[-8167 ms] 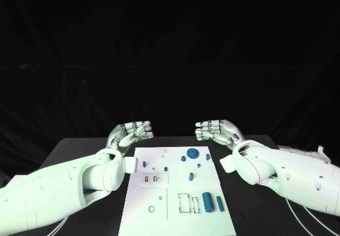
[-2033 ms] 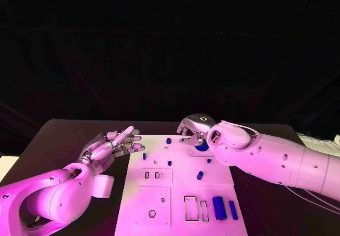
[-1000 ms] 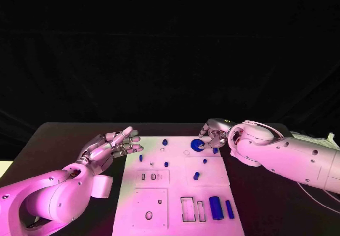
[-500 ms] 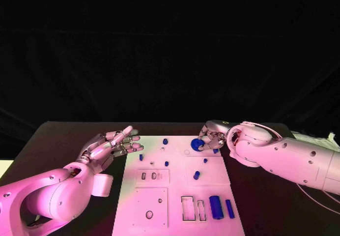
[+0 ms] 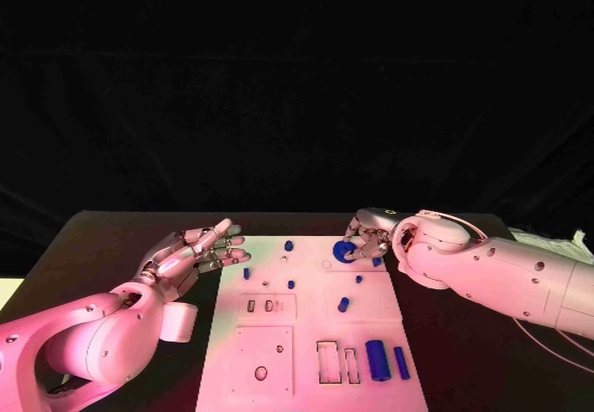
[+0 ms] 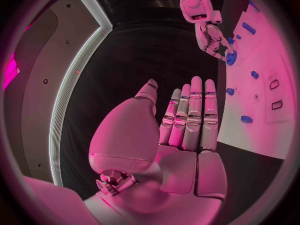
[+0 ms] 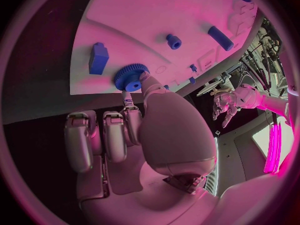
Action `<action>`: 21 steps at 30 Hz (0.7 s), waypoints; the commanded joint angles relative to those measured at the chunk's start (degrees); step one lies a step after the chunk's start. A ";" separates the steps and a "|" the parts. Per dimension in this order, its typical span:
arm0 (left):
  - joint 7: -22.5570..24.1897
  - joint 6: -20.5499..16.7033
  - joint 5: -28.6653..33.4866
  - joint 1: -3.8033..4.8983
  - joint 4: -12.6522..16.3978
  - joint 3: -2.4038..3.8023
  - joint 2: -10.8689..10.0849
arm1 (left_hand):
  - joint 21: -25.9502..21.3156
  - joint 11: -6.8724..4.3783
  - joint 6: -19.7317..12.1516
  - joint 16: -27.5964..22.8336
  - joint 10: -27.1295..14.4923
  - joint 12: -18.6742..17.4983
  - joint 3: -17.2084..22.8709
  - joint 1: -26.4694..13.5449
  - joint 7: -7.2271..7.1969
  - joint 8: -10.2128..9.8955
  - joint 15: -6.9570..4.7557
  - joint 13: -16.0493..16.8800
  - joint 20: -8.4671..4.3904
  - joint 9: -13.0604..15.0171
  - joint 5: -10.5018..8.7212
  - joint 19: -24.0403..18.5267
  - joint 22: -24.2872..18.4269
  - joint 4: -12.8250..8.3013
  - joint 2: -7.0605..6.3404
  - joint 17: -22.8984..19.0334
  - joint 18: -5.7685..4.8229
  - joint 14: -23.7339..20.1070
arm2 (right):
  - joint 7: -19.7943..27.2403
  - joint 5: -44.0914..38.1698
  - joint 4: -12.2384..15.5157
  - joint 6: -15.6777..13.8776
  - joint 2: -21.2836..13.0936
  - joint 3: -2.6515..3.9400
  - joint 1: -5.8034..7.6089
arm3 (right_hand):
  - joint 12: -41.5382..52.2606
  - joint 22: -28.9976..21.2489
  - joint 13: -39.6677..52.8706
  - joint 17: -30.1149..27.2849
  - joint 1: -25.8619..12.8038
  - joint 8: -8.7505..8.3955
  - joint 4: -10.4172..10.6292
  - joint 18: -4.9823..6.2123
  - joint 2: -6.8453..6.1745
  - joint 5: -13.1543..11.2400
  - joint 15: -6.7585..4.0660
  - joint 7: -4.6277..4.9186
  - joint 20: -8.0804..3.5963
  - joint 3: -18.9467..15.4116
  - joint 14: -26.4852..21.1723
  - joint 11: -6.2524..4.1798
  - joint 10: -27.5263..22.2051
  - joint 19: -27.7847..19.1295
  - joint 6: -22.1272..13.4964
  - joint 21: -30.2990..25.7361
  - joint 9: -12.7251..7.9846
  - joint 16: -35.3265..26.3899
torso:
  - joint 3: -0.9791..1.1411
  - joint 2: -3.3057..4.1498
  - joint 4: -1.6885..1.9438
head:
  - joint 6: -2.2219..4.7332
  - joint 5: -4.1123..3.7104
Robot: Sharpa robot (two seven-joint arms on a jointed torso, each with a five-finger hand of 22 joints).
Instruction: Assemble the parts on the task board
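The white task board (image 5: 310, 330) lies in the middle of the black table. My right hand (image 5: 372, 241) pinches a blue gear (image 5: 343, 251) between thumb and a finger at the board's far right part. In the right wrist view the gear (image 7: 131, 77) sits at the fingertips of that hand (image 7: 140, 130), close over the board (image 7: 181, 15), next to a blue block (image 7: 98, 58). My left hand (image 5: 196, 254) hovers open beside the board's far left edge, fingers straight and empty (image 6: 184, 127). Small blue pegs (image 5: 291, 284) and a thick blue cylinder (image 5: 378, 360) rest on the board.
A thin blue rod (image 5: 401, 363) lies beside the thick cylinder, next to two rectangular slots (image 5: 330, 361). A short blue piece (image 5: 343, 304) lies mid-board. My left forearm (image 5: 112, 335) runs along the board's left side, and my right arm (image 5: 495, 275) along its right.
My right hand came down on the gear and now grips it at the board's far right, barely shifting in the last half second. The left hand stays open beside the board.
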 commanded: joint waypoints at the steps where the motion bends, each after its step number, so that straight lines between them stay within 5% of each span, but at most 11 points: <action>1: 0.16 1.25 0.09 0.06 0.06 0.04 0.13 | -0.29 0.04 -0.30 -0.31 -0.41 -0.22 0.02 0.30 0.05 -0.28 0.46 -0.08 -0.05 -0.05 0.30 0.35 -0.04 -0.39 -0.01 0.05 0.71 -0.09 | -0.34 -3.59 -0.20 1.90 0.30 -0.13 -0.42 | 0.40 11.68 6.35 11.15 0.02 0.24 -0.40 -0.76 0.50 0.18 0.31 -0.04 0.35 0.10 5.45 -0.14 2.39 4.45 0.68 0.27 0.11 0.36 | 0.00 0.02 -0.04 | -0.16 0.08; 11: 0.04 1.31 0.09 0.06 0.03 0.04 0.11 | -0.29 0.04 -0.30 -0.31 -0.41 -0.22 0.02 0.30 0.05 -0.28 0.46 -0.08 -0.05 -0.05 0.30 0.35 -0.04 -0.39 -0.01 0.05 0.71 -0.09 | -0.68 -6.41 0.06 2.59 0.56 -0.14 -0.83 | 1.20 11.98 7.10 11.49 0.22 0.57 -0.82 -0.83 0.59 0.06 0.21 -0.23 0.27 0.19 5.51 -0.30 2.67 4.59 1.56 0.39 0.23 0.50 | -0.01 -0.02 0.00 | -0.24 0.06; 21: -0.09 1.31 0.09 0.06 0.02 0.04 0.12 | -0.40 0.04 -0.27 -0.41 -0.41 -0.27 0.14 0.59 0.04 -0.31 0.47 -0.06 -0.04 -0.01 0.32 0.40 -0.07 -0.66 0.36 0.16 0.73 -0.08 | -0.14 -8.43 0.57 -0.46 0.51 -0.15 -1.04 | 4.68 12.71 9.96 11.99 5.83 1.95 -5.52 -0.99 4.62 -2.21 -0.84 -1.56 -0.62 6.38 5.58 -1.50 3.89 4.93 5.97 0.70 1.02 0.69 | 0.01 0.00 -0.04 | -0.30 0.08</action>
